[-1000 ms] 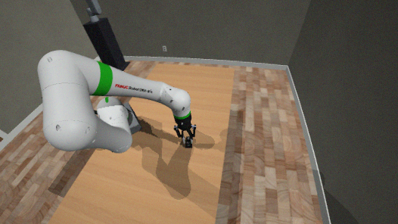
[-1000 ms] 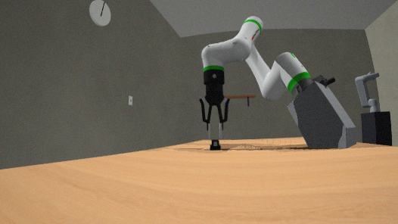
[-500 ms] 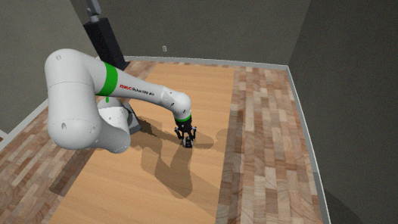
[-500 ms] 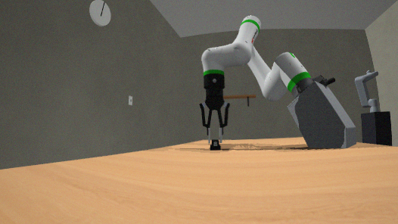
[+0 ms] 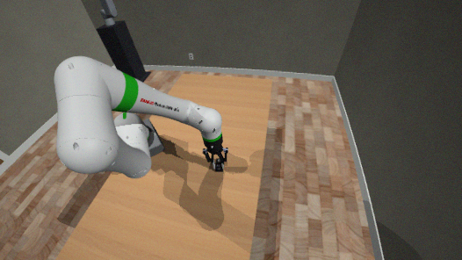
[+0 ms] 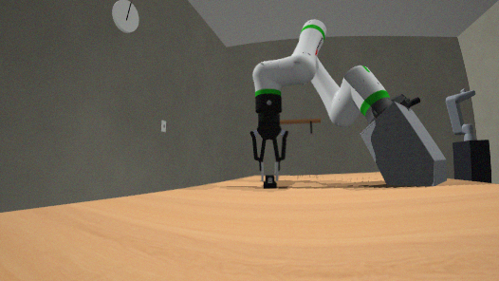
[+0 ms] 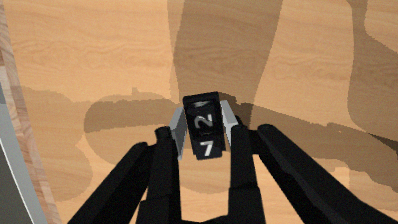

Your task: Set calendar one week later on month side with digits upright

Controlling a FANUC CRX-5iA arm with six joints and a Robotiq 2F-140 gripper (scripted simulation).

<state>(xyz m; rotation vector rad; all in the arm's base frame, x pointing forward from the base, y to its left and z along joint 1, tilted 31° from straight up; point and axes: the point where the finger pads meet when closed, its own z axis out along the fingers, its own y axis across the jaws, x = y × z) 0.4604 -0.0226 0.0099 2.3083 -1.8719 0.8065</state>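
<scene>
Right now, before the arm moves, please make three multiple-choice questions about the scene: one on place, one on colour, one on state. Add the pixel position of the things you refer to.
1. Where is the small black block (image 5: 218, 166) (image 6: 269, 181) (image 7: 203, 120)?
A) on the wall
B) between the fingers
C) beside the arm's base

2. What colour is the digit 7 (image 7: 206, 148)?
A) red
B) green
C) white

3. How does the gripper (image 5: 217, 161) (image 6: 269, 177) (image 7: 203, 114) point?
A) downward
B) sideways
C) upward

Key:
1 B: the wrist view shows one finger on each side of the block.
2 C: the 7 appears white on a dark face.
3 A: in the exterior view the fingers hang below the wrist, towards the table (image 6: 237, 237).
</scene>
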